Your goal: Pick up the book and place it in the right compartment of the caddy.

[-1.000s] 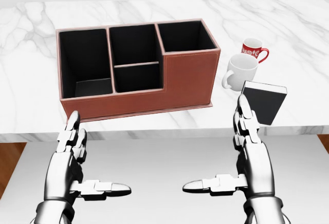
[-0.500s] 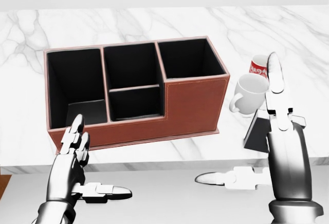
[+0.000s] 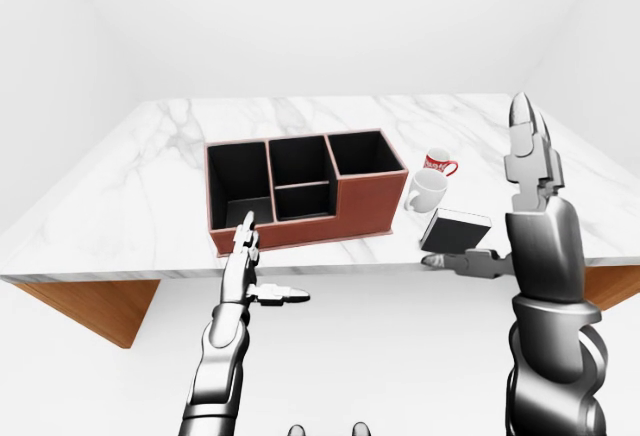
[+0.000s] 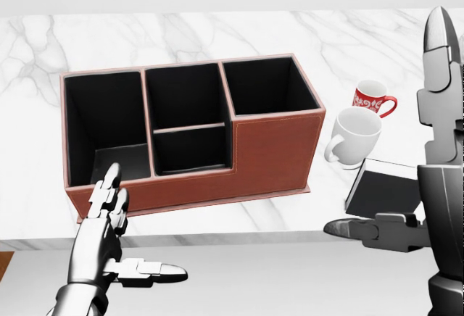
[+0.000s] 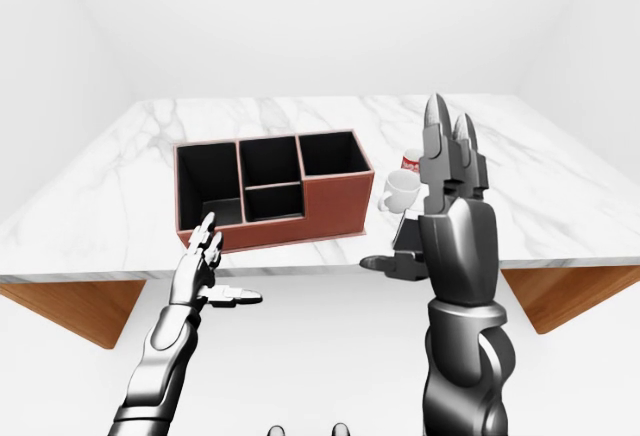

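Observation:
A black book [image 4: 383, 191] with a white page edge lies on the marble table [image 4: 217, 33], close to its lower edge, at the right of the head view. The brown leather caddy [image 4: 272, 149] stands left of it, and its right compartment [image 4: 268, 88] is dark inside. My right hand [image 4: 429, 175] is open, fingers pointing straight up, over the book's right side, thumb [image 4: 366, 230] stretched left just below the book. My left hand [image 4: 123, 247] is open and empty below the caddy's left end. Neither hand touches the book.
A white mug [image 4: 355, 135] and a red patterned mug [image 4: 373, 97] stand close above the book, right of the caddy. The table's edge [image 4: 217, 240] runs just below the caddy and the book. Wooden table supports [image 3: 90, 306] show below the table top.
My right hand has risen and moved right, so the book now shows beside it. The camera has drawn nearer since a second ago. The left hand has barely moved.

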Tool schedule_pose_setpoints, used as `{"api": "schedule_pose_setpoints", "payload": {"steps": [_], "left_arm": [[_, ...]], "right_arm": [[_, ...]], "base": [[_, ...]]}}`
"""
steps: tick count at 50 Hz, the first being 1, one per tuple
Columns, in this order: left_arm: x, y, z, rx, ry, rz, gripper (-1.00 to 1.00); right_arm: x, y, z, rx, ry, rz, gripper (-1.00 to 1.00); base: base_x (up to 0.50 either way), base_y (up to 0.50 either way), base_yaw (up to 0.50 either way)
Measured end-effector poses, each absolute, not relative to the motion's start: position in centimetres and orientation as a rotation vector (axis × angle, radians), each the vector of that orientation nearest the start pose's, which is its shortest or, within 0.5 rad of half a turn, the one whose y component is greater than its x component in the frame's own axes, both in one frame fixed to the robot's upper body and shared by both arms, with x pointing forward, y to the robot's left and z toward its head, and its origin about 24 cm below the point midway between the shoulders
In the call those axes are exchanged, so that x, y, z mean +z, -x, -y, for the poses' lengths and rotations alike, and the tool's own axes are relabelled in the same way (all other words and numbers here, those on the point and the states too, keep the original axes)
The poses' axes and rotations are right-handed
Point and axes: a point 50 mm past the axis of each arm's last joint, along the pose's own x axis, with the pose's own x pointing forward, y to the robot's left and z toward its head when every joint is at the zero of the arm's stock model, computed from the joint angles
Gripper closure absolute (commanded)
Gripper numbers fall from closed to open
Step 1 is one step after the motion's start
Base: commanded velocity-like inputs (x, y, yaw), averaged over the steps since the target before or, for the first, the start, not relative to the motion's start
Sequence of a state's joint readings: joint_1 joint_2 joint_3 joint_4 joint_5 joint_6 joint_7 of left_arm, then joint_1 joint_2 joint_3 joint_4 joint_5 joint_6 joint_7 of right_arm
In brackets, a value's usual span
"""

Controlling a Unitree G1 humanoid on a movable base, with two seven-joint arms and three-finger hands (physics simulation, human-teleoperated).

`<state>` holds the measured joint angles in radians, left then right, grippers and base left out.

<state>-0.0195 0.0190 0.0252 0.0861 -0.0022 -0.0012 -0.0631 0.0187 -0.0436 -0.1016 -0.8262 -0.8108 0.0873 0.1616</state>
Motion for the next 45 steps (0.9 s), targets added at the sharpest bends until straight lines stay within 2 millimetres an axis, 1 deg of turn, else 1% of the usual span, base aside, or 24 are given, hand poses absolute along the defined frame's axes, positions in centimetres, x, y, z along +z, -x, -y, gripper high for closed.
{"api": "schedule_pose_setpoints", "payload": {"steps": [8,15,28,36,40,45], "left_arm": [[2.7,-25.6,-15.5,-0.04,-0.013,-0.063,-1.0],[2.7,-25.5,-15.5,-0.038,-0.013,-0.06,-1.0],[2.8,-25.4,-15.5,-0.037,-0.015,-0.056,-1.0],[2.9,-25.4,-15.4,-0.038,-0.017,-0.053,-1.0],[2.9,-25.4,-15.4,-0.039,-0.018,-0.053,-1.0],[2.9,-25.4,-15.4,-0.04,-0.019,-0.054,-1.0]], "right_arm": [[19.8,-19.8,17.6,-0.315,0.925,0.525,-1.0],[18.6,-20.7,18.3,-0.311,0.973,0.446,-1.0],[15.7,-21.9,19.2,-0.236,1.091,0.245,-1.0],[13.3,-22.8,19.9,-0.177,1.155,0.102,-1.0],[12.1,-22.9,20.3,-0.14,1.184,0.026,-1.0],[11.3,-22.8,20.7,-0.114,1.21,-0.037,-1.0]], "base": [[0.0,0.0,0.0],[0.04,0.0,0.0],[0.43,0.0,0.0],[0.04,0.0,0.0],[0.0,0.0,0.0],[0.0,0.0,0.0]]}}
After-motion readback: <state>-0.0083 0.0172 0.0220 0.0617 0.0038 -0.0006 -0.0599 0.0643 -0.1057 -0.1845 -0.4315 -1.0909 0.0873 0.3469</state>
